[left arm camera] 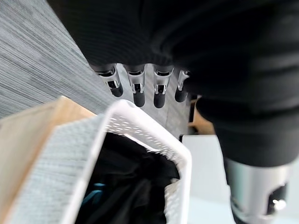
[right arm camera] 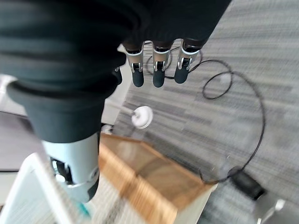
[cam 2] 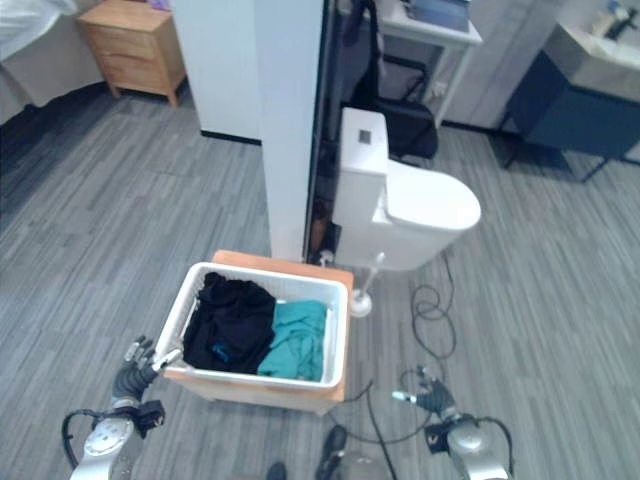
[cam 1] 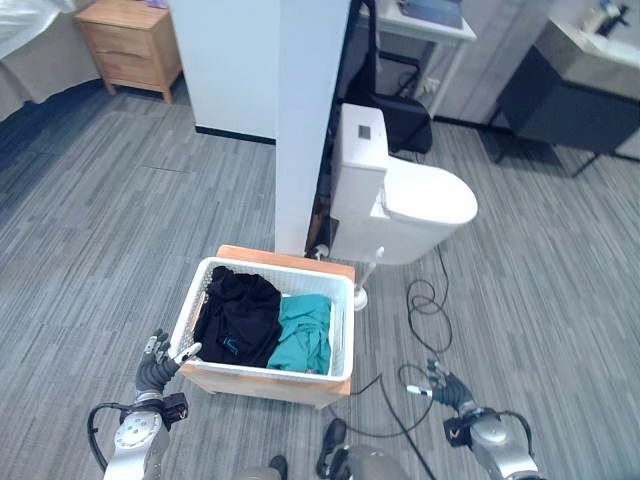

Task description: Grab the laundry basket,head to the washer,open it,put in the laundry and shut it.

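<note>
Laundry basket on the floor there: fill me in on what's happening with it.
The white laundry basket sits on a low wooden stand beside a toilet, holding black clothing and a teal garment. The robot's left hand is open at the basket's left corner, not gripping it. Its right hand hangs open over the carpet, clear of the basket.

Bright even indoor light, soft shadows; wrist views blurred close up.

White toilet [cam 1: 400, 190], wooden nightstand [cam 1: 130, 45].
</note>
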Motion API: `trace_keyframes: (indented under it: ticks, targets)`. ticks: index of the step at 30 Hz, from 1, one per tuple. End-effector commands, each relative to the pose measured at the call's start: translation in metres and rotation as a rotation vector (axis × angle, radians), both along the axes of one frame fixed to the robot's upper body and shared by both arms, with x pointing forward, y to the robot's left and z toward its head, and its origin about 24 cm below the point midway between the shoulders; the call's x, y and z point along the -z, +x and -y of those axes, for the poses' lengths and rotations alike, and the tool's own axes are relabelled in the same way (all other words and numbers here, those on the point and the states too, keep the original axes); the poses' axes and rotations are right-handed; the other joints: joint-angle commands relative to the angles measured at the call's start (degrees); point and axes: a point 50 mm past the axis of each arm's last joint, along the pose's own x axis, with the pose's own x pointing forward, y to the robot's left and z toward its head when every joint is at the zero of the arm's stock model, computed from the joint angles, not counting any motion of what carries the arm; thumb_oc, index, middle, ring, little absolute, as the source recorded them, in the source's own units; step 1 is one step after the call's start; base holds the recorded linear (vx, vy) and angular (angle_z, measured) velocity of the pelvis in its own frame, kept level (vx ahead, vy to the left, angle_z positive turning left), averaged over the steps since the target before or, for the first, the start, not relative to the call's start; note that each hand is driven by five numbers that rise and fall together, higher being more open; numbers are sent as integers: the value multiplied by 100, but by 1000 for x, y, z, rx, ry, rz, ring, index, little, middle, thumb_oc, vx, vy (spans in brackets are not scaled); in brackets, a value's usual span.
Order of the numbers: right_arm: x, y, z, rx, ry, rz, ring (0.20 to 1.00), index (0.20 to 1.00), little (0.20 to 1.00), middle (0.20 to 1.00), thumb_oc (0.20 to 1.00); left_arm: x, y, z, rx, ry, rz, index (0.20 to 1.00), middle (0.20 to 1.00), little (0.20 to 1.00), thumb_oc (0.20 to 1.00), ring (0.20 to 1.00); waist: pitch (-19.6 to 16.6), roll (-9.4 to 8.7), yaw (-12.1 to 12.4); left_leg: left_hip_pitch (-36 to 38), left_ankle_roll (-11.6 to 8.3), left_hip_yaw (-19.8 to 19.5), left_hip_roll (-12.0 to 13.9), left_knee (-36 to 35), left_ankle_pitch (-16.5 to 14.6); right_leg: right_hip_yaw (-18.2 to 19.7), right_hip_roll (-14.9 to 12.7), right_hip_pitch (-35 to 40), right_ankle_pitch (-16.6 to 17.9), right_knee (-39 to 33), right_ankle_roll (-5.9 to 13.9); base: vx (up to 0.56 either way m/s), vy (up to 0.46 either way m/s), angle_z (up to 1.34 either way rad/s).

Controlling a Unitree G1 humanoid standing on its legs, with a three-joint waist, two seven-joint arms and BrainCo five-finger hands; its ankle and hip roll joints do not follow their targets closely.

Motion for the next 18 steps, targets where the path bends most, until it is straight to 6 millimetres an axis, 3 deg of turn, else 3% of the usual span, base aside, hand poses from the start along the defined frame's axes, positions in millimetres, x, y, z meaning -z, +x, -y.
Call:
trace_keyframes:
  ticks: [1, 2, 3, 4, 6, 7, 8, 10, 14, 18]
  targets:
    - [-14, 4, 16, 55, 42, 84, 1000, 1000, 1000, 1000, 1000, -50, 6, -28, -63, 227, 167, 1000, 1000, 1000, 1000, 1000, 275, 170, 43, -1399, -248, -32, 504, 932, 11, -16, -152, 493, -698, 46, 544, -82, -132, -27]
    - [-14, 4, 16, 55, 43, 84, 1000, 1000, 1000, 1000, 1000, -50, 6, -28, -63, 227, 167, 1000, 1000, 1000, 1000, 1000, 253, 172, 26, -1481, -244, -44, 502, 1000, 13, -33, -153, 452, -677, 45, 542, -179, -98, -43]
    - [-20, 6, 25, 54, 32, 101, 1000, 1000, 1000, 1000, 1000, -57, 10, -33, -56, 254, 172, 1000, 1000, 1000, 1000, 1000, 490, 249, 105, -1813, -393, -357, 503, 1683, 113, 57, -45, 445, -701, 51, 429, -141, -5, -46]
    - [-23, 7, 35, 68, 15, 97, 1000, 1000, 1000, 1000, 1000, -69, 12, -39, -37, 299, 173, 1000, 1000, 1000, 1000, 1000, 535, 284, 94, -1949, -472, -645, 692, 1507, 92, 84, -31, 467, -725, -34, 487, -119, -4, -44]
    - [-27, 13, 41, 87, 17, 115, 1000, 1000, 1000, 1000, 1000, -80, 13, -45, -19, 343, 176, 1000, 1000, 1000, 1000, 1000, 551, 338, 146, -1891, -587, -951, 1067, 884, 376, 120, 8, 497, -745, -92, 575, 34, 62, -62]
    - [-30, 17, 43, 96, 21, 127, 1000, 1000, 1000, 1000, 1000, -91, 9, -54, -28, 399, 170, 1000, 1000, 1000, 1000, 1000, 566, 419, 230, -1792, -598, -1453, 1297, 330, 570, 308, 72, 490, -824, -57, 622, 133, 172, -72]
    - [-31, 15, 44, 106, 37, 132, 1000, 1000, 1000, 1000, 1000, -92, 6, -56, 0, 426, 134, 1000, 1000, 1000, 1000, 1000, 524, 525, 170, -1581, -671, -1538, 1467, -65, 667, 421, 85, 519, -870, -28, 655, 136, 223, -79]
    - [-35, 16, 47, 123, 51, 156, 1000, 1000, 1000, 1000, 1000, -92, 7, -56, 35, 433, 107, 1000, 1000, 1000, 1000, 1000, 546, 600, 108, -1546, -766, -1344, 1444, -113, 738, 429, -19, 492, -858, 11, 655, 38, 267, -55]
    - [-71, 63, 20, 30, 194, 332, 1000, 1000, 1000, 1000, 1000, -91, 21, -65, 76, 468, -21, 1000, 1000, 1000, 1000, 1000, 1061, 616, 77, -1772, -582, -1017, 1126, -102, 621, 665, -372, -123, -536, 252, 808, -212, 278, -17]
    - [-81, 76, 3, -20, 229, 371, 1000, 1000, 1000, 1000, 1000, -94, 30, -63, 42, 431, 18, 1000, 1000, 1000, 1000, 1000, 1234, 522, 89, -1910, -522, -870, 1067, -193, 669, 688, -482, -320, -375, 189, 870, -114, 96, -7]
